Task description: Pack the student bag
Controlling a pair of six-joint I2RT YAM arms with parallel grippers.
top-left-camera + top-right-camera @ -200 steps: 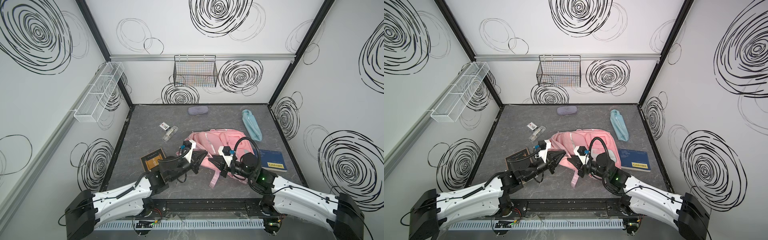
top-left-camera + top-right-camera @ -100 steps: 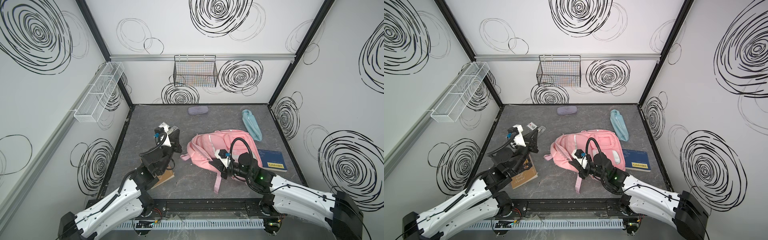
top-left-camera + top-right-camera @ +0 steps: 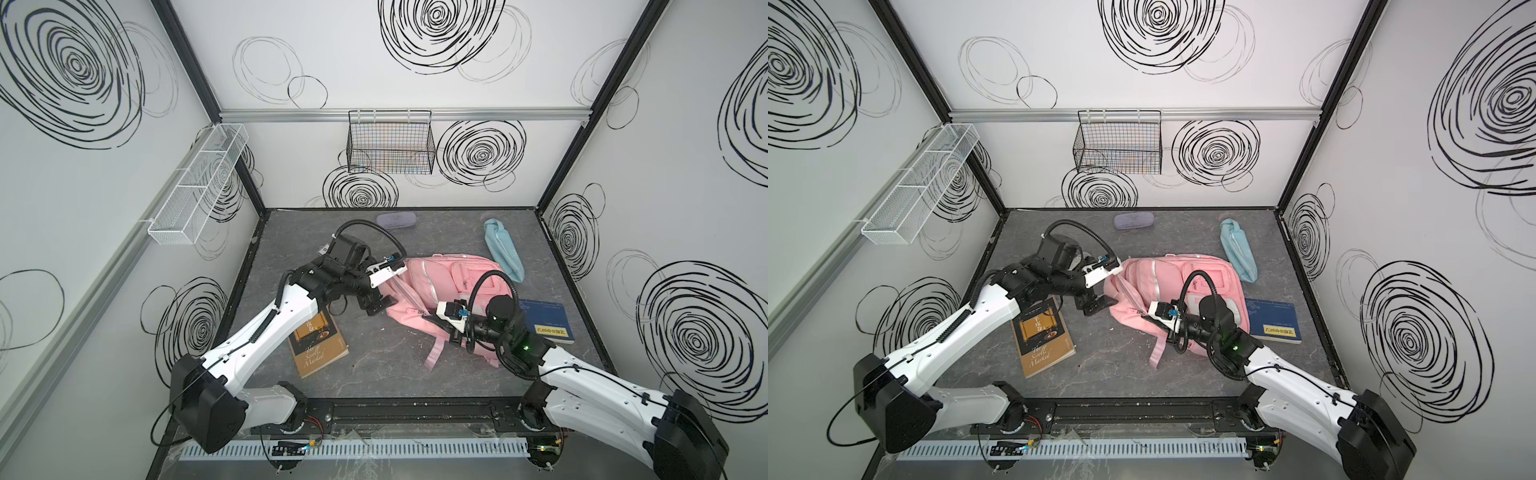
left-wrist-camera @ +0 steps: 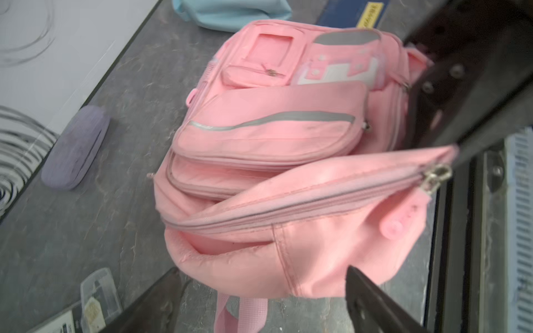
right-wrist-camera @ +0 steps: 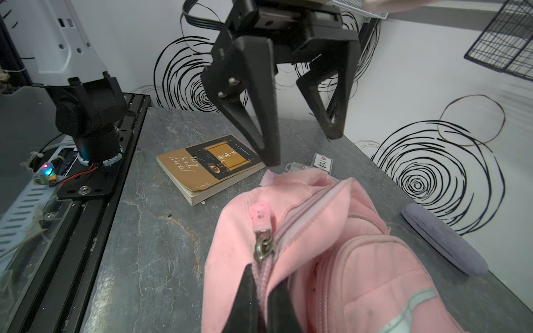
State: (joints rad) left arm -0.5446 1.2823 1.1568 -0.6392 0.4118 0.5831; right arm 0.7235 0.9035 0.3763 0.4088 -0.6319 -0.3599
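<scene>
Right wrist view is showing the right end effector (image 5: pixel 264 288) clamping together on the edge of the large pink fabric backpack (image 5: pixel 360 259). It is gripping just below the metal zip slider (image 5: pixel 262 248), which is carrying a pink rubbery pull tab (image 5: pixel 261 216).

In a top view the backpack (image 3: pixel 449 274) is lying in the middle of the grey stone-patterned counter (image 3: pixel 374 361) with its pockets facing up. Its long axis is running from the left arm's side toward the far right corner.

The left end effector (image 5: pixel 302 150) is hanging above the backpack's top end with its jaws wide apart, gripping nothing. One dark fingertip (image 5: pixel 271 161) is sitting just beside a pink webbing edge; whether it is touching cannot be told.

The relation that matters is the zip seam, which is stretching in a nearly straight line between the two end effectors. In the left wrist view the slider (image 4: pixel 435 173) is sitting at the far end of that seam, right beside the right end effector's finger. The teeth are looking closed along the stretch in view, though this is a judgement.

The left arm is the nearer one to the seam's free end, and also to the brown softcover book (image 3: pixel 320 345) lying flat just beside it. The next move is probably calling for the left end effector to be reaching along the seam toward the tab while the right one is anchoring the fabric.
</scene>
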